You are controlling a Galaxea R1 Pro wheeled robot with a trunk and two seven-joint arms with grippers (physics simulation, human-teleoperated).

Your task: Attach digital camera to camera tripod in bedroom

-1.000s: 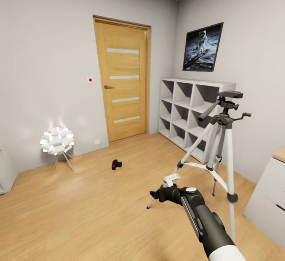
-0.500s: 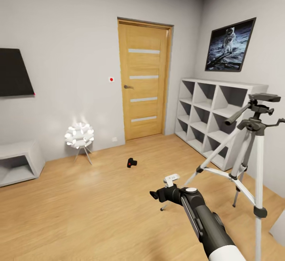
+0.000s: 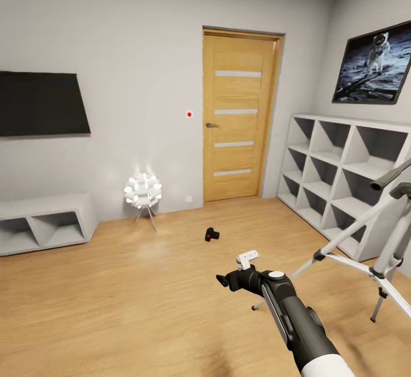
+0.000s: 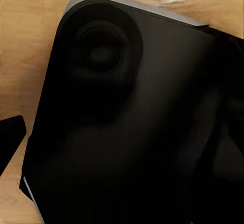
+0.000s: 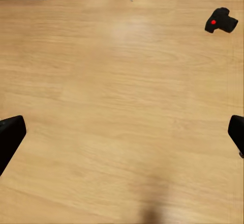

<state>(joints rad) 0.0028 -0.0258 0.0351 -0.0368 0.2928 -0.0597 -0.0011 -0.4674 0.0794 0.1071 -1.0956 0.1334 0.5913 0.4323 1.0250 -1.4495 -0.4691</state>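
The digital camera, small and black with a red button, lies on the wood floor of the bedroom in front of the door; it also shows in the right wrist view. The camera tripod stands at the right, cut off by the picture's edge, its silver legs spread. My right gripper is held out low over bare floor, well short of the digital camera. It is open, with nothing between the fingers. In the left wrist view a dark rounded body hides most of the scene, and one black fingertip shows beside it.
A wooden door is at the back. Grey cubby shelves line the right wall behind the tripod. A glowing white floor lamp and a low grey bench stand at the left wall under a black screen.
The whole head view has swung to the left: door, shelves, tripod and digital camera sit further right in the picture, and the screen and bench have come in. My right arm holds its pose.
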